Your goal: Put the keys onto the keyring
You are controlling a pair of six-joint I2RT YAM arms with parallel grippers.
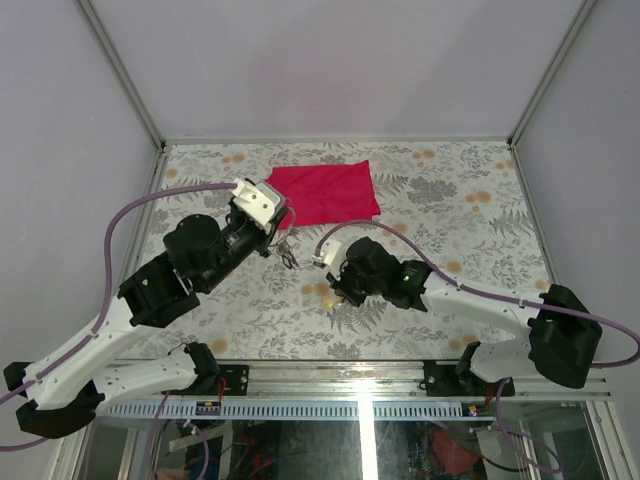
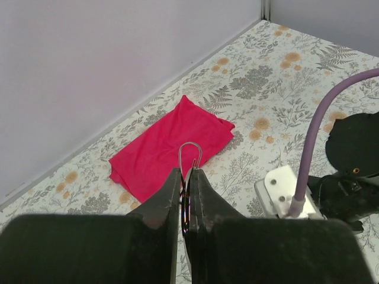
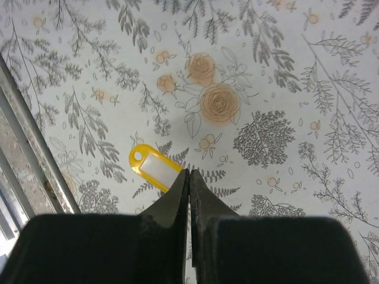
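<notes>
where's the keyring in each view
top external: keyring centre-left, at the left gripper tip, just below the red cloth
left wrist: centre, wire loop sticking out between the shut fingers, red cloth behind
right wrist: not in it
shared landmark: the red cloth, top and left wrist

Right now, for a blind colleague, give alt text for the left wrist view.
The left tool is shut on the keyring, whose wire loop pokes beyond its tips. Behind lies a red cloth on the floral table.
</notes>
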